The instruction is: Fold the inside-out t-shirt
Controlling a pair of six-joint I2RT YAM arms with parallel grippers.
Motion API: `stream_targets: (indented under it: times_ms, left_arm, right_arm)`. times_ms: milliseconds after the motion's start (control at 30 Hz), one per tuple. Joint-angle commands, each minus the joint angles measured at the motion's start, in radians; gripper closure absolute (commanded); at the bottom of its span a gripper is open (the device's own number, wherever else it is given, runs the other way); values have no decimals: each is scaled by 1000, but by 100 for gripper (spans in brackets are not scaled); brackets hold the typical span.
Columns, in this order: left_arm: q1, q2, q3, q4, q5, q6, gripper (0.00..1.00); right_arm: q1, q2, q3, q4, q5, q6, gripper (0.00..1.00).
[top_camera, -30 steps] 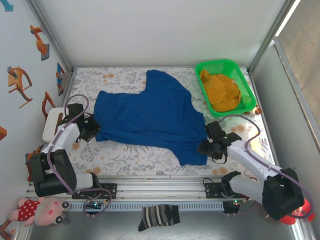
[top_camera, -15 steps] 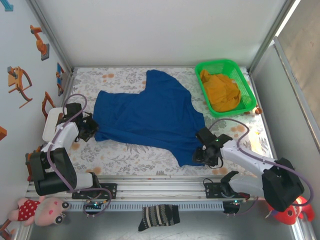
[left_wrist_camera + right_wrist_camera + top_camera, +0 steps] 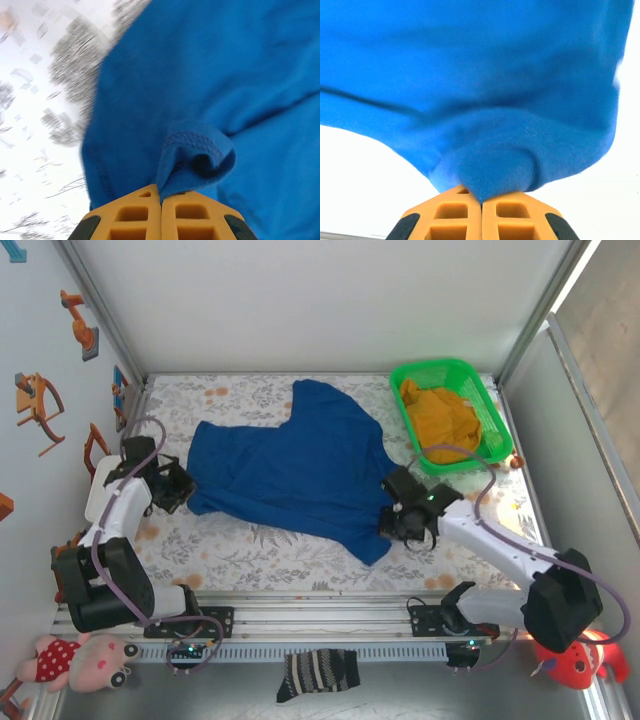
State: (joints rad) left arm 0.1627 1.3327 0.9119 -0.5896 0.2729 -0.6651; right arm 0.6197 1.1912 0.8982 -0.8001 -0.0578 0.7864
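the blue t-shirt [image 3: 290, 465] lies spread and mostly flat across the middle of the patterned table [image 3: 260, 550]. we see no fold made yet. our left gripper [image 3: 179, 489] is clamped on its left edge, and our right gripper [image 3: 391, 522] pinches the near right corner. we judge the first fold is only starting, with all folds left. the green basket [image 3: 432, 364] holding a mustard garment [image 3: 440, 425] sits at the far right.

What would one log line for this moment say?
step: grasp | left gripper: shut on t-shirt left edge | right gripper: shut on its near right corner | t-shirt: spread on table, not yet folded
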Motion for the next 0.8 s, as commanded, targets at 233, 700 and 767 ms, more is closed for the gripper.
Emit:
stream_targets:
  times_ms: [233, 700, 767]
  left_arm:
    - [74, 80, 450, 51, 298, -100, 95]
    - [58, 13, 310, 336, 402, -280, 84]
    - [14, -1, 251, 299, 376, -234, 74]
  right_arm:
    - [-323, 45, 853, -113, -97, -180, 100]
    - [-407, 37, 847, -52, -243, -124, 100]
    - [-406, 11, 776, -40, -241, -122, 100]
